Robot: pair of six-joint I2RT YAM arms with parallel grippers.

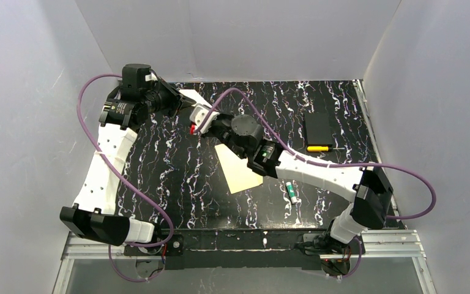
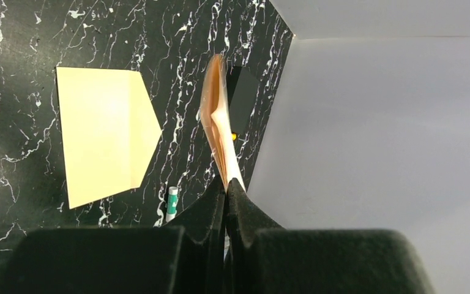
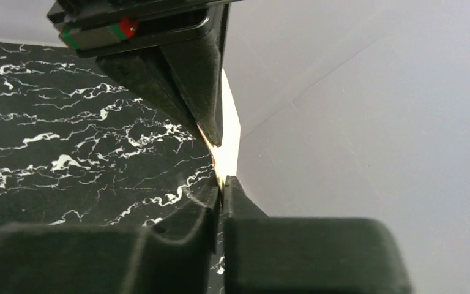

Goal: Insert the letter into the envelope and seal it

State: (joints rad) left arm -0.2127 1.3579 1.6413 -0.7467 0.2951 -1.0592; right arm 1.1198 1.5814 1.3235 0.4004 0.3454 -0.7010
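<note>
Letter (image 2: 215, 122) was held edge-on above the black marbled table (image 2: 12, 37), pinched between the closed fingers of the left gripper (image 2: 227, 184) and likewise clamped by the right gripper (image 3: 221, 184), the two grippers' tips being brought close together. The envelope (image 2: 101, 138) was laid flat on the table with its pointed flap opened out, near a glue stick (image 2: 172, 202).

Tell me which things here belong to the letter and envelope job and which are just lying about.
Job:
letter, pinched by left gripper and right gripper
envelope, lying flat, flap open

Lying about:
black box
yellow tool
white-and-green tube
</note>
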